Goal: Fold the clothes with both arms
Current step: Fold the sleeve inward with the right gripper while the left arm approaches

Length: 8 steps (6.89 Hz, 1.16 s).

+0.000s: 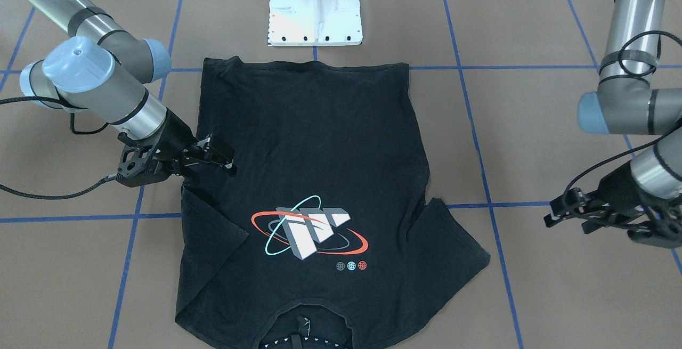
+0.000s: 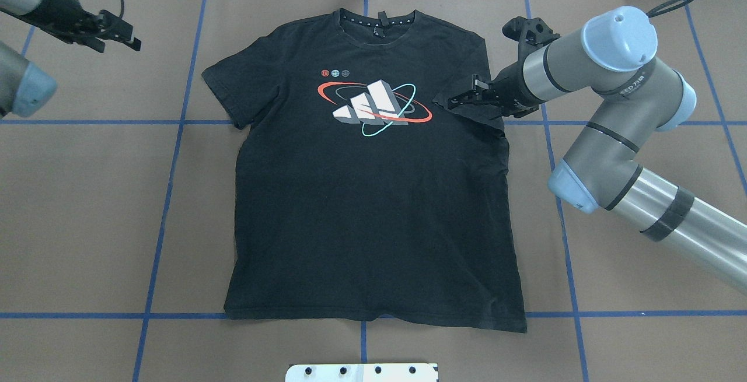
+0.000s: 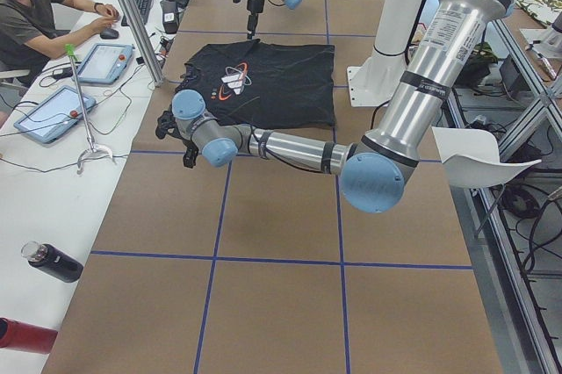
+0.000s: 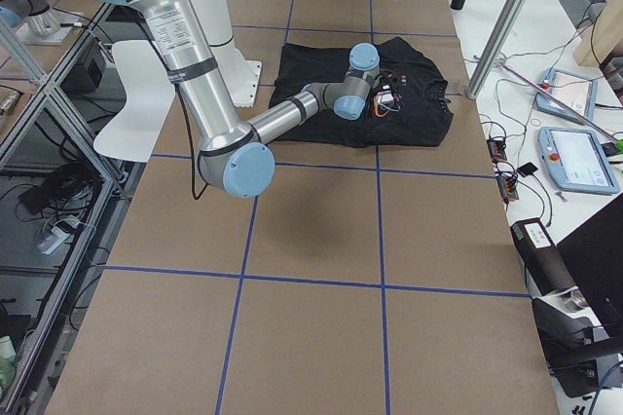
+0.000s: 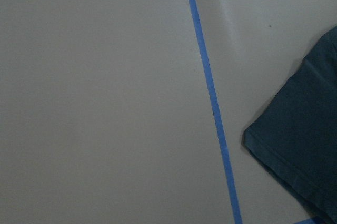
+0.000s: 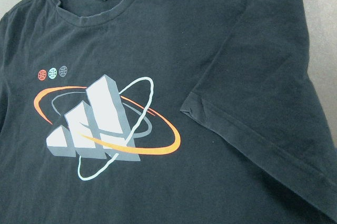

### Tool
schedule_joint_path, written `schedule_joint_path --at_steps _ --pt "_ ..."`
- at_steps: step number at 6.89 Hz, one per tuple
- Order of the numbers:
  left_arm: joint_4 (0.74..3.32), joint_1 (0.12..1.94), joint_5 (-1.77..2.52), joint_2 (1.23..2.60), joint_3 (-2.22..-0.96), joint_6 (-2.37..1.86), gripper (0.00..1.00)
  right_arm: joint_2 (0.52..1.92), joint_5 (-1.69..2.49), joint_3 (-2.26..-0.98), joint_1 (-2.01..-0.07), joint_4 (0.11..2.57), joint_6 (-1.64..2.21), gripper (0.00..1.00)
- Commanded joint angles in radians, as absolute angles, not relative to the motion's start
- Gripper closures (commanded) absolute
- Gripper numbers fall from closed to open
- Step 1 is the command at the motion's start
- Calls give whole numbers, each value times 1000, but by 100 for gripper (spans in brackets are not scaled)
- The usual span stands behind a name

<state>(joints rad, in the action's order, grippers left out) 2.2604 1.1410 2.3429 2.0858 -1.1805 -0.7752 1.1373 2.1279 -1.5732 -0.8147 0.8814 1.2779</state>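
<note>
The black T-shirt (image 2: pixel 373 207) lies flat on the brown table, graphic (image 2: pixel 373 105) up, collar towards the far edge in the overhead view. One sleeve (image 6: pixel 263 103) is folded inwards onto the chest. My right gripper (image 2: pixel 461 95) hovers just over that folded sleeve, open, holding nothing; from the front it (image 1: pixel 224 157) sits at the shirt's edge. The other sleeve (image 2: pixel 224 87) lies spread out flat. My left gripper (image 2: pixel 125 32) hangs open off the shirt, well to the side over bare table (image 1: pixel 551 214). Its wrist view shows only a sleeve corner (image 5: pixel 305 129).
The white base plate (image 1: pixel 314 18) stands by the shirt's hem. Blue tape lines (image 2: pixel 175 154) grid the table. A person (image 3: pixel 35 14) sits at a side bench with tablets (image 3: pixel 105 62), and a dark bottle (image 3: pixel 53 262) lies there. A metal post (image 3: pixel 132 14) rises near the shirt.
</note>
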Motion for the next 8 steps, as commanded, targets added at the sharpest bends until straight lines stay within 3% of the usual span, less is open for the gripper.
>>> schedule_joint_path --at_steps 1,5,8 --pt "2354 1071 2254 2185 -1047 -956 14 1163 2148 -1592 -825 877 1279 0" --pt "2448 985 2186 2230 -945 -1038 36 1163 2140 -1589 -825 879 1279 0" --pt "2450 966 2137 2246 -923 -1042 42 1163 2137 -1585 -824 879 1279 0"
